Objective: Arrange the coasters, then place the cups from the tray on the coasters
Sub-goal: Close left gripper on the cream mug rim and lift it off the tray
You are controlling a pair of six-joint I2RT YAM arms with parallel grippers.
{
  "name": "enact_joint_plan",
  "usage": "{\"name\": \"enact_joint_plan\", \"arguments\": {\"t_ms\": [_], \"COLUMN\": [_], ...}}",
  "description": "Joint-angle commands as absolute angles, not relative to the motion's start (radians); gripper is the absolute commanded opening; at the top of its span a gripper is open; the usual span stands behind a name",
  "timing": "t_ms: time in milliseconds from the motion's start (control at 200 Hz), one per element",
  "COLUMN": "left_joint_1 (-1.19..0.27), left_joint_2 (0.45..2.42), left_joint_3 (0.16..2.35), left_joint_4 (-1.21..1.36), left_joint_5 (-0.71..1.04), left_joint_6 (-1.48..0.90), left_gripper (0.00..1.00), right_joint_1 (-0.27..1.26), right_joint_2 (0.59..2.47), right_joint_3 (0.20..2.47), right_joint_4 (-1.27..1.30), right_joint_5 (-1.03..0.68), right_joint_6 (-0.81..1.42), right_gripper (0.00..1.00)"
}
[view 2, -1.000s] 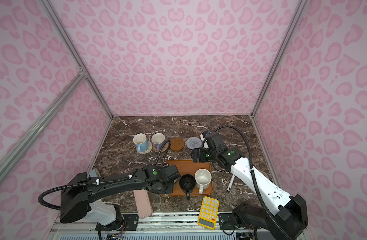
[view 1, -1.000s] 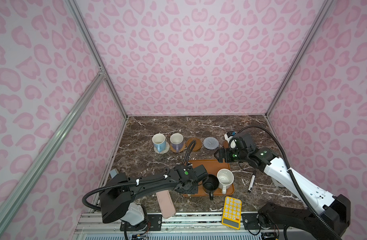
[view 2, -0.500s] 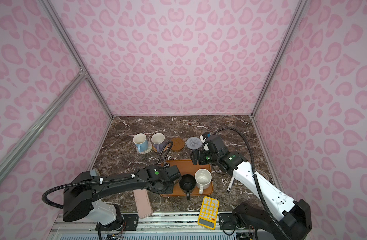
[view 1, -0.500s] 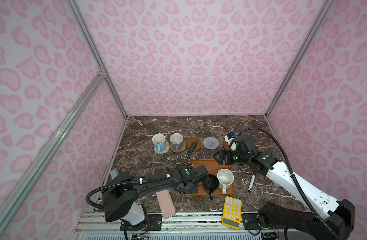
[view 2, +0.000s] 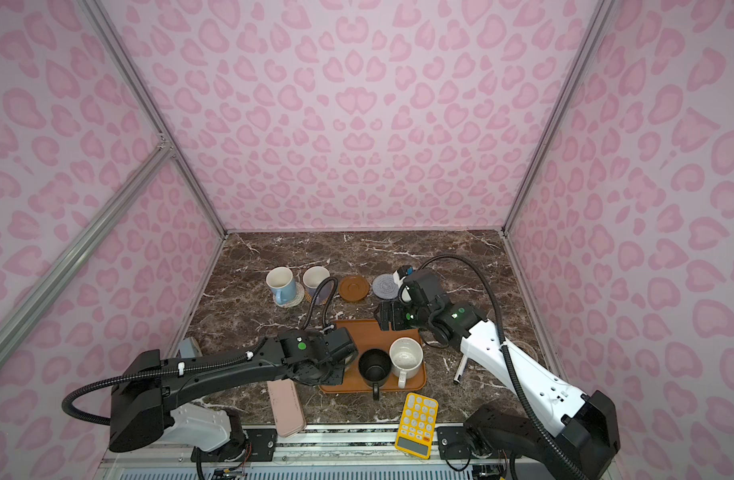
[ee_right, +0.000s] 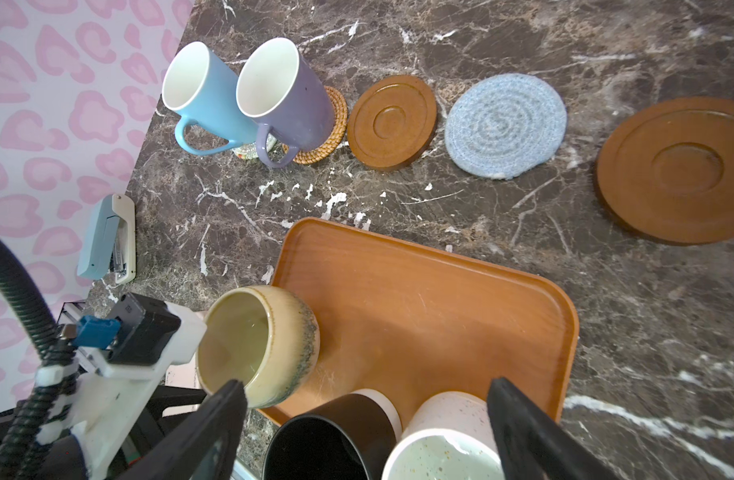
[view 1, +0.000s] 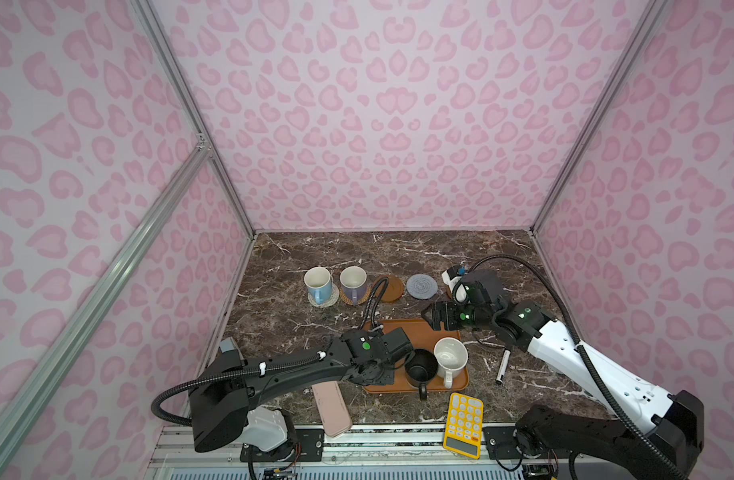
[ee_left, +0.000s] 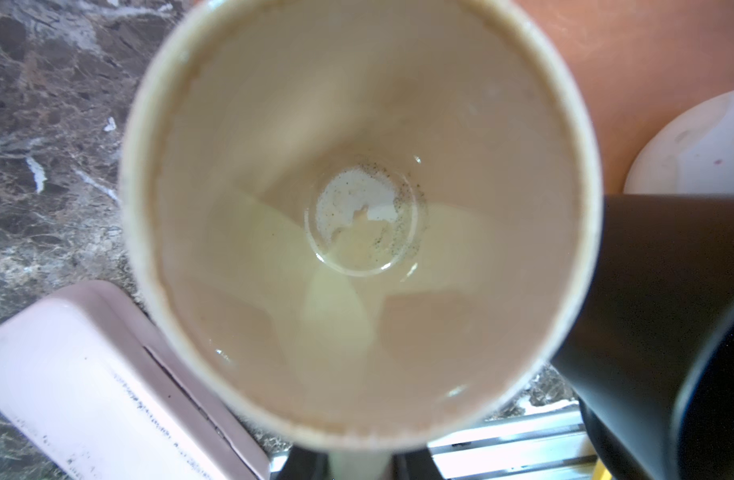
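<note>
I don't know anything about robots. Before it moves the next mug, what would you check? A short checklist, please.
1. Bare coasters ready: ok. A brown coaster, the grey-blue coaster and a second brown coaster lie free.
2. Placed cups settled: ok. The light blue cup and lavender cup stand on woven coasters.
3. Hold of the left gripper on the cream cup: ok; its jaws are closed on it.
4. Opening of the right gripper: ok, wide open near the far corner of the tray.
5. Room around the cream cup: cannot tell; the black cup stands right beside it, contact unclear.
</note>
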State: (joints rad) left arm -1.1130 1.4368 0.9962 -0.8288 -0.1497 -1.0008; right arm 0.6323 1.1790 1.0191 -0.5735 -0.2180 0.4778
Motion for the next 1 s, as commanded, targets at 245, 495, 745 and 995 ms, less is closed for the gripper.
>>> {"name": "enact_joint_plan", "arguments": {"t_ms": [245, 495, 745, 995], "left_joint_1": [-1.114, -1.109, -1.033, -0.951], "left_joint_2": [1.396, 1.391, 1.397, 1.455], "left_joint_3": [1.044, 1.099, 1.204, 1.324], "left_joint_4": [-0.849, -0.898, -0.903, -0.891], "left_joint_5": [-0.218, -0.249, -0.253, -0.236], "left_joint_6": [-1.019, -0.999, -0.932, -0.844], "left_gripper": [0.03, 0.03, 0.03, 0.03], "right_joint_1": [0.634, 0.635, 0.606, 0.562], "right_joint_2": [1.183, 1.182, 1.161, 1.185], "right_joint_3": [1.030, 1.024, 0.985, 1.021], "right_joint_4": [-0.545, -0.520, -0.408, -0.426], "right_joint_5": [-0.234, -0.264, -0.343, -0.326], "right_joint_6": [0.472, 0.477, 0.512, 0.512], "right_gripper": [0.92, 0.92, 0.92, 0.91]}}
